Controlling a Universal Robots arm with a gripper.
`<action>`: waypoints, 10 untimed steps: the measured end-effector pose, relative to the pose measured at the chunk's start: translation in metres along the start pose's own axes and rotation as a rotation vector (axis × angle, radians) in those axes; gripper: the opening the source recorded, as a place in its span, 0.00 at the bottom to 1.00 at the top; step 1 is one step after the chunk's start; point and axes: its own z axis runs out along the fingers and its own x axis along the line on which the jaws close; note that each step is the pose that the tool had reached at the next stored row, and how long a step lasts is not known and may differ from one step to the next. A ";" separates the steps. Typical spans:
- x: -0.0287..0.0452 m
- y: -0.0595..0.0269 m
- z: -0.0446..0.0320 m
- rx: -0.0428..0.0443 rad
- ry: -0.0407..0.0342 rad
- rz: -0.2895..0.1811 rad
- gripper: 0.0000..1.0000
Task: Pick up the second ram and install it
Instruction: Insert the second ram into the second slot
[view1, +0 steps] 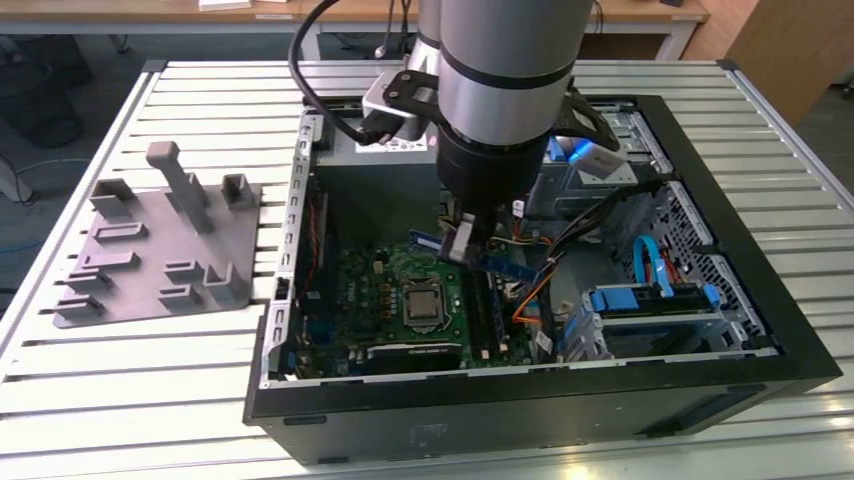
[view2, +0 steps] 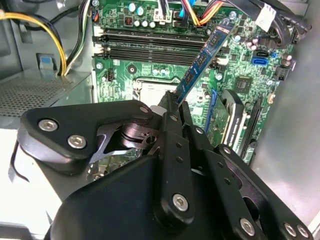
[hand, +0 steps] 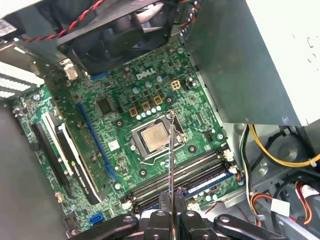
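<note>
You get cool, even light from above: the bench slats shine pale, while the case interior around your hand sits in shade. In the second wrist view the hand looms dark and soft, while the second ram it grips and the motherboard beyond are well lit. In the first wrist view the case wall glares white.

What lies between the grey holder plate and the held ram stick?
In the exterior view, the case's side wall and part of the green motherboard separate plate and ram stick.
</note>
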 end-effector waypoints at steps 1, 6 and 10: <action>0.0000 0.0000 0.0001 0.0006 0.0000 0.009 0.14; 0.0000 0.0000 0.0002 0.0034 -0.0001 0.055 0.14; 0.0000 0.0000 0.0004 0.0057 -0.0002 0.093 0.14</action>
